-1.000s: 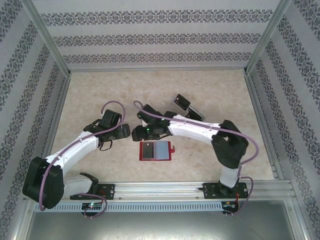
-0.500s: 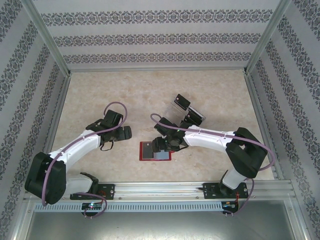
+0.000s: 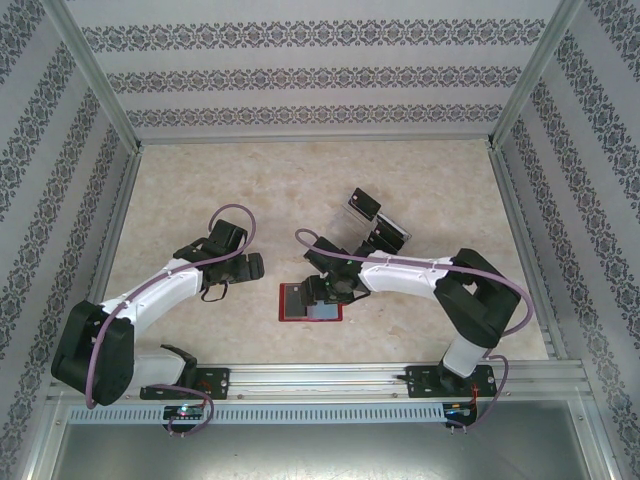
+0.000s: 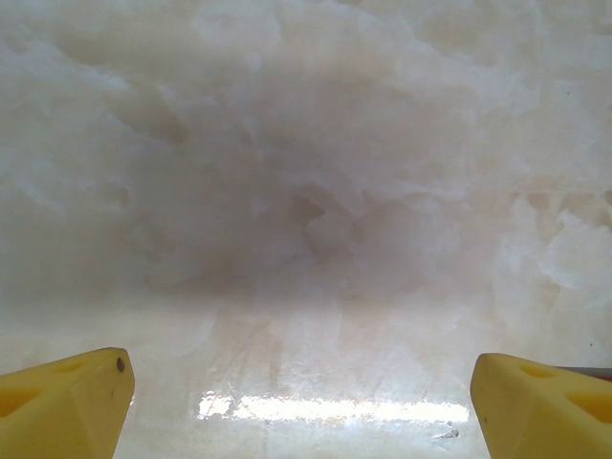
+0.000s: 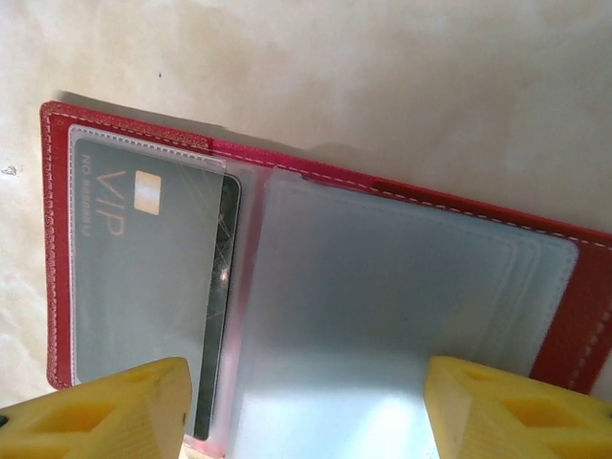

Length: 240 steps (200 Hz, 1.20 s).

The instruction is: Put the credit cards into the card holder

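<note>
A clear rack (image 3: 372, 222) stands on the table (image 3: 200, 180).

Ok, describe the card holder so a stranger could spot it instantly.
On the pale table, look centre-front, beneath the right pincer. The card holder lies open and flat there: the sole red thing, unlike the clear rack of black cards behind it.

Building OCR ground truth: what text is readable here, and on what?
"VIP": on the credit card inside a clear sleeve of the card holder, right wrist view.
Small line beside it, starting "NO": digits too blurred to read.
The other credit cards in the top view: markings too small to read.
</note>
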Available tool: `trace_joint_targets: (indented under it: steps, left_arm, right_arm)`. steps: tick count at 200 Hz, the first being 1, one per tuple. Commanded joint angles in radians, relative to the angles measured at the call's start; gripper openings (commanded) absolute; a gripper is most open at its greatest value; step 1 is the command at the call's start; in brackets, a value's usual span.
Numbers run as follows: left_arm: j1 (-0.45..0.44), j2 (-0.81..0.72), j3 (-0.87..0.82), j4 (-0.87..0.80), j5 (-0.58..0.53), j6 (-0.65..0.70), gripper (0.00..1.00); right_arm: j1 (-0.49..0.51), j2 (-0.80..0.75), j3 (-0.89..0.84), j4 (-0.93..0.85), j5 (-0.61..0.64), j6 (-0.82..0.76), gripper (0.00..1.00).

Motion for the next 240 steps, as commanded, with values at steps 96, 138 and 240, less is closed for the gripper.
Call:
trace_joint_targets:
  steps: [96,138,240]
  left_arm:
    - [-0.005,0.002,-0.029,0.031,0.027,0.011,0.92]
    - [-0.004,-0.008,-0.034,0.04,0.029,0.006,0.92]
    - [-0.004,-0.028,-0.031,0.029,0.008,0.007,0.92]
  right_arm:
    - [0.037,0.097,0.121,0.09,-0.134,0.037,0.66]
    - [0.054,0.116,0.167,0.088,-0.149,0.047,0.66]
    - [0.099,0.151,0.216,0.079,-0.157,0.063,0.65]
